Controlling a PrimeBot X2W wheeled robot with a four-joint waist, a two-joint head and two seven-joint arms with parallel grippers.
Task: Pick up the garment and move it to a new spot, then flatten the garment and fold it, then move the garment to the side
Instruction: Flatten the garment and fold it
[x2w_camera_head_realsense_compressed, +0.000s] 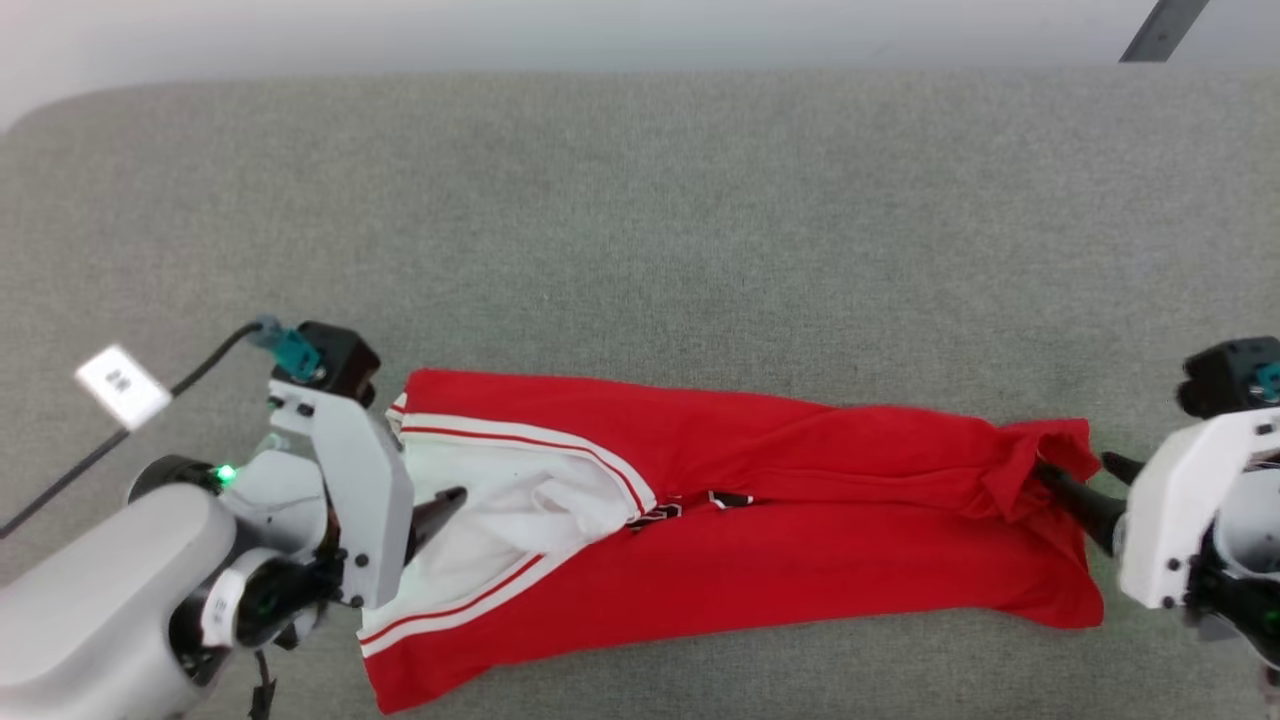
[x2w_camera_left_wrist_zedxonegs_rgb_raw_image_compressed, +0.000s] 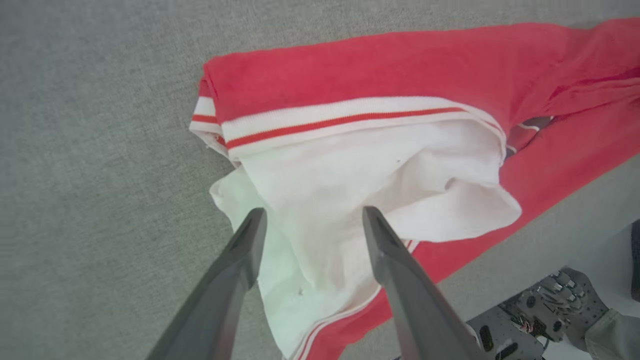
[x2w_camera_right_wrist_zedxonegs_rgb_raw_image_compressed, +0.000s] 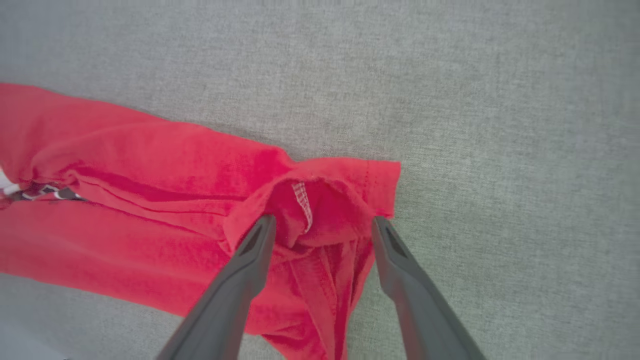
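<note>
The large, bright red, soft jersey garment (x2w_camera_head_realsense_compressed: 780, 570) lies on the grey woven fabric surface (x2w_camera_head_realsense_compressed: 640, 220). It is gathered into a long band that runs from the robot's left to its right across the lower half of the head view.

Garment, left end: a white short sleeve (x2w_camera_head_realsense_compressed: 500, 520) lies on top, edged with red-and-white striped trim. Small dark print (x2w_camera_head_realsense_compressed: 690, 508) shows near the middle of the band.

Garment, right end: the red cloth is bunched and the hem is turned up.

Left gripper (x2w_camera_left_wrist_zedxonegs_rgb_raw_image_compressed: 314, 214): the two long dark fingers (x2w_camera_left_wrist_zedxonegs_rgb_raw_image_compressed: 240, 260) stand wide apart. In the left wrist view, one tip sits at the outer edge of the white sleeve and the other over its middle. No cloth is pinched between them.

Right gripper (x2w_camera_right_wrist_zedxonegs_rgb_raw_image_compressed: 324, 222): the fingers stand wide apart and straddle the bunched red hem. A raised fold showing a short strip of pale stitching sits between the tips. The jaws are not closed on it. Whether the tips touch the cloth cannot be determined.
</note>
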